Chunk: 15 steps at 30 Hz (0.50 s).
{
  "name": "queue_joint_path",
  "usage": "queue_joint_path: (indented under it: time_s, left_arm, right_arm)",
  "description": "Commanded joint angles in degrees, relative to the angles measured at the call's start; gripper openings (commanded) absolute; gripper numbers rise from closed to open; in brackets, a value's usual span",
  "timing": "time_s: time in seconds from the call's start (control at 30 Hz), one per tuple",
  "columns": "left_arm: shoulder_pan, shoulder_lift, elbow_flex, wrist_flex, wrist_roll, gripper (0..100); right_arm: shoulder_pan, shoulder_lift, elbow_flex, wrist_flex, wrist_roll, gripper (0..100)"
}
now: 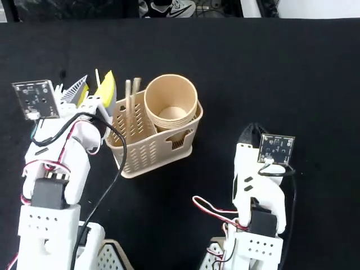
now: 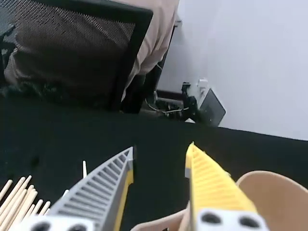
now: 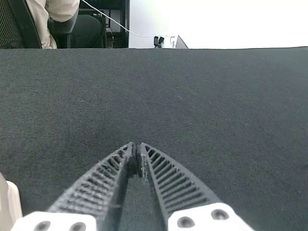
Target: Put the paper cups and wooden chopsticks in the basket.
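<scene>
Black cloth worktop [image 1: 281, 67] carries a beige slotted plastic basket [image 1: 143, 152] toward its left edge, holding stacked tan paper cups [image 1: 170, 98] and wooden chopsticks [image 1: 132, 107]. Left gripper [image 1: 97, 79] gapes empty beside it; right gripper [image 3: 137, 147], clenched on nothing, sits to the basket's right.

We hold our left end effector [image 1: 90, 89] [image 2: 161, 151] just beside the basket [image 1: 143, 152], at its left end, raised and pointing away from our base, fingers spread with nothing between them. Our right end effector [image 1: 250, 134] [image 3: 137, 147] sits well to the basket's right, its fingertips pressed together, gripping nothing.
</scene>
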Motion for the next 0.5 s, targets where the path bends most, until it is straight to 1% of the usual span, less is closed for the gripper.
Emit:
queue_joint_path:
  time_s: [0.0,0.07,0.17,0.23,0.33,0.4,0.47]
  left_arm:
    - [-0.22,-0.62,-1.01,0.79,0.09,19]
    - [-0.4,-0.62,-2.77,3.52,-1.58,19]
    - [-4.62,-0.62,-7.25,10.46,-6.59,19]
    - [-10.24,0.0,-10.24,15.3,-10.37,19]
    - [-20.7,0.18,-12.18,21.71,-18.73,19]
    - [-27.03,1.93,-11.21,22.86,-23.03,20]
    - [-30.99,6.07,-9.71,23.12,-27.78,22]
  right_arm:
    - [-1.05,-2.59,-0.31,0.09,0.62,1.3]
    - [-1.05,-2.59,-0.31,0.09,0.62,1.3]
    - [-1.05,-2.59,-0.31,0.09,0.62,1.3]
    - [-1.05,-2.59,-0.31,0.09,0.62,1.3]
    - [-1.05,-2.59,-0.31,0.09,0.62,1.3]
    - [-1.05,-2.59,-0.31,0.09,0.62,1.3]
    - [-1.05,-2.59,-0.31,0.09,0.62,1.3]
